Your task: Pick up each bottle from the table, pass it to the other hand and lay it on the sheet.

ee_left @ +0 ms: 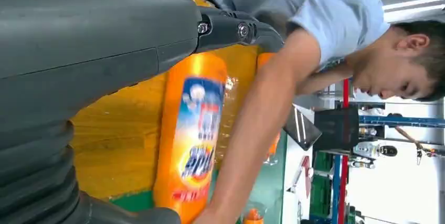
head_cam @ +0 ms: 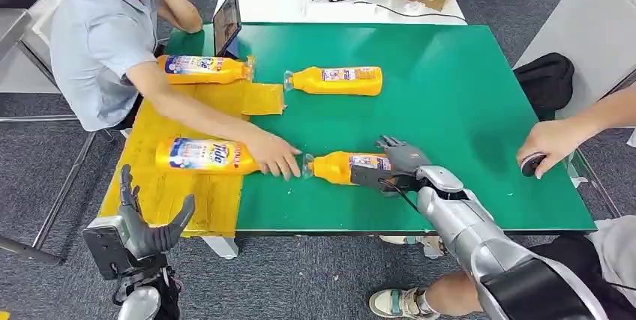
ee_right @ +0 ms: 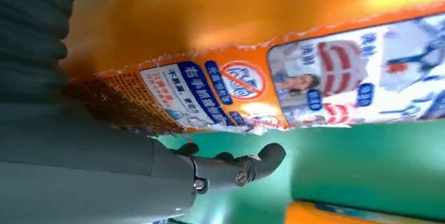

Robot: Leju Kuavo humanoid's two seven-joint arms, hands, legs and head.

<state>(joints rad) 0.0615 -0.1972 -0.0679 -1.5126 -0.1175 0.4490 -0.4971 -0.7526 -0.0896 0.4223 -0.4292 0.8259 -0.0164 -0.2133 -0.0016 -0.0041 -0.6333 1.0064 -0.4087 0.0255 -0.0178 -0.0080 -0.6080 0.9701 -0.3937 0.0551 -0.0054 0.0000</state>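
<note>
The right hand point(head_cam: 401, 161) lies over the fat end of an orange bottle point(head_cam: 346, 166) on the green table point(head_cam: 465, 95), near the front edge. Its fingers are open over the bottle's top and its thumb point(ee_right: 231, 169) sits low by the bottle's side, on the green. The bottle lies flat, and the hand does not squeeze it.

A person in a grey shirt point(head_cam: 97, 35) sits on the left and puts a hand point(head_cam: 276, 157) at the cap end of this bottle. That hand also touches a second bottle point(head_cam: 202, 155), which it is moving over the yellow sheet point(head_cam: 161, 192) at the left side of the table.

The left hand point(head_cam: 146, 226) is up in the air just off the near left corner, with its fingers spread wide and nothing in it.

Two more orange bottles lie farther back: one point(head_cam: 204, 69) on the far part of the sheet, one point(head_cam: 336, 80) on the green just right of it.

Another person's hand point(head_cam: 551, 146) rests at the right edge of the table.
</note>
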